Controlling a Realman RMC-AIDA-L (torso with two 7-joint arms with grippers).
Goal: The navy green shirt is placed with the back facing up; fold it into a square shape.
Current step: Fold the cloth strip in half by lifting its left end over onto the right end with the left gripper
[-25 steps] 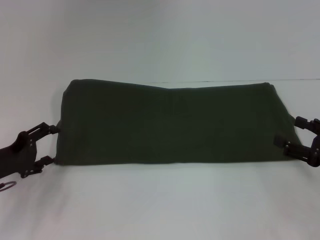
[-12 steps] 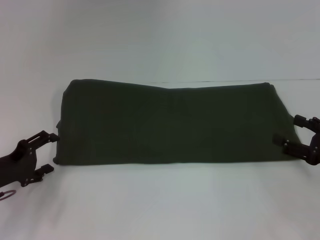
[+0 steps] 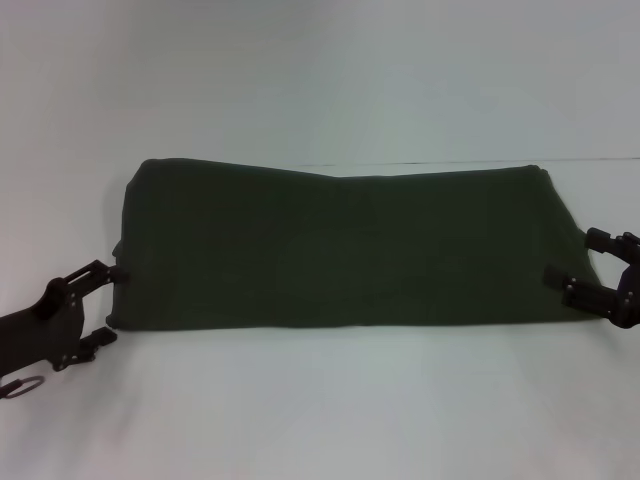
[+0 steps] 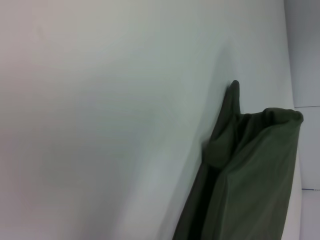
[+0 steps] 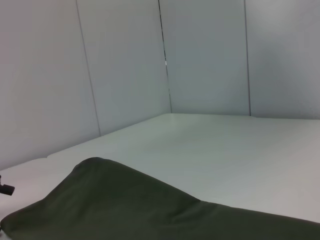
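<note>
The navy green shirt (image 3: 335,245) lies folded into a long, wide band on the white table (image 3: 320,410), plain side up, with no lettering showing. My left gripper (image 3: 108,303) is open at the shirt's left end, near its front corner, its fingertips right at the cloth edge. My right gripper (image 3: 575,256) is open at the shirt's right end, one finger (image 3: 556,273) over the edge of the cloth. The left wrist view shows the shirt's layered end (image 4: 250,175). The right wrist view shows its top surface (image 5: 150,210).
The white table stretches all round the shirt, with white walls (image 5: 125,65) behind it. A table seam (image 3: 590,159) runs along the shirt's far edge.
My left gripper has moved toward the table's front edge and slightly in toward the shirt's left front corner. My right gripper has edged slightly in toward the shirt. The shirt has not moved.
</note>
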